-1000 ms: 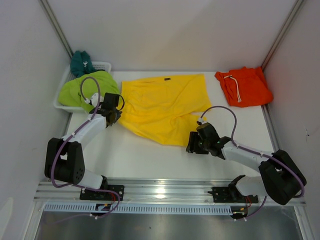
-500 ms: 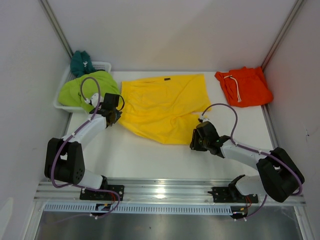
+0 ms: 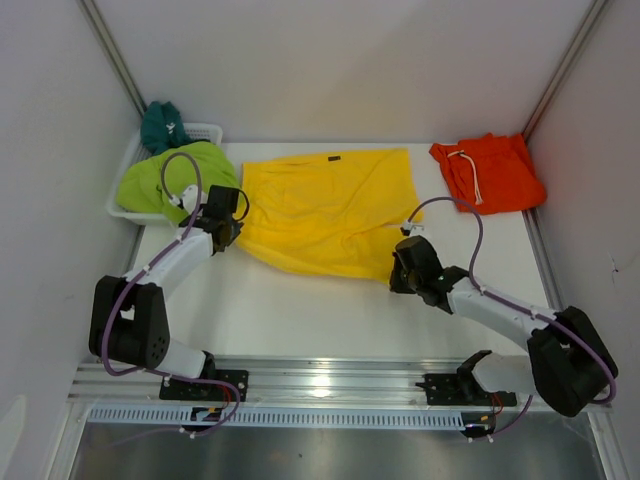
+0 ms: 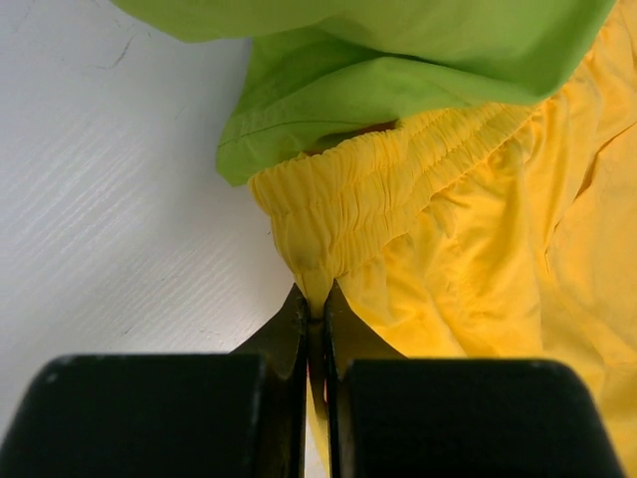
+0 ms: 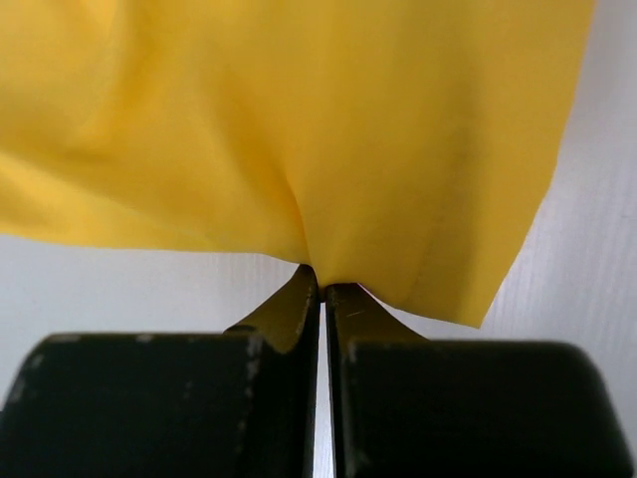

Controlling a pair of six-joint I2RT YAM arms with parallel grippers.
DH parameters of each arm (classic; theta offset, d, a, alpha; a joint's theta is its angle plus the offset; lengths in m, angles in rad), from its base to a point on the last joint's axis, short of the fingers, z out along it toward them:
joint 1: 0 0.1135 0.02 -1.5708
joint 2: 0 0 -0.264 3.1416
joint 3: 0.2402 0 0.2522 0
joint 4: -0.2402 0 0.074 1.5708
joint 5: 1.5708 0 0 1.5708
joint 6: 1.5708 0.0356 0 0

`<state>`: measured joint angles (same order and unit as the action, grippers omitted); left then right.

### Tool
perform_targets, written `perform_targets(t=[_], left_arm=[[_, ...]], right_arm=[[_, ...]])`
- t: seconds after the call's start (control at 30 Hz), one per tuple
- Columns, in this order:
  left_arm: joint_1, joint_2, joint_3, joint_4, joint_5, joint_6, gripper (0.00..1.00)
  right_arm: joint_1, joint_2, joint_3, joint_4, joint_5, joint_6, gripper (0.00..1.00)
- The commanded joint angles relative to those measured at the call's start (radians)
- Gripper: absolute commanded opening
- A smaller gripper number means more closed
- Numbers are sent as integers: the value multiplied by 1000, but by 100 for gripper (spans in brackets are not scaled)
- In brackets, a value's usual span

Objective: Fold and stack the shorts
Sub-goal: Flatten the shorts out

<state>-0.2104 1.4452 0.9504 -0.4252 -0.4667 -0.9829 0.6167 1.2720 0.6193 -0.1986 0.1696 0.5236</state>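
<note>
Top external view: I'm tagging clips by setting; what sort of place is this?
Probably a robot lab cell: white table walled by plain panels, left arm and right arm on a metal rail, yellow shorts.

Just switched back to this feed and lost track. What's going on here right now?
Both arms are on the yellow shorts, which lie spread flat in the middle, not yet folded. The left gripper is shut on the waistband corner, and the right gripper is shut on the near hem of a leg. The orange shorts lie at the far right corner. The lime-green shorts and teal shorts are at the white basket, far left.
</note>
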Motion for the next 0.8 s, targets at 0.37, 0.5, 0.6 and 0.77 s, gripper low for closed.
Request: perform_targets(t=[0.37,0.5,0.6,0.77], left_arm=[[25,93,257,-50,-70,96,0],[39,185,384,-118,-52,102,0],[37,208,406,-139,-41,99,0],[37,185,389,-126,-35,95,0]], right_arm=[[-35,-259,-24,-148,-25,-59,0],[29,-387,-104,-142,-47,-50,0],[57,-402,-145,-153,-85,-39,5],[80,-381,-132,-179,-58,-13,72]])
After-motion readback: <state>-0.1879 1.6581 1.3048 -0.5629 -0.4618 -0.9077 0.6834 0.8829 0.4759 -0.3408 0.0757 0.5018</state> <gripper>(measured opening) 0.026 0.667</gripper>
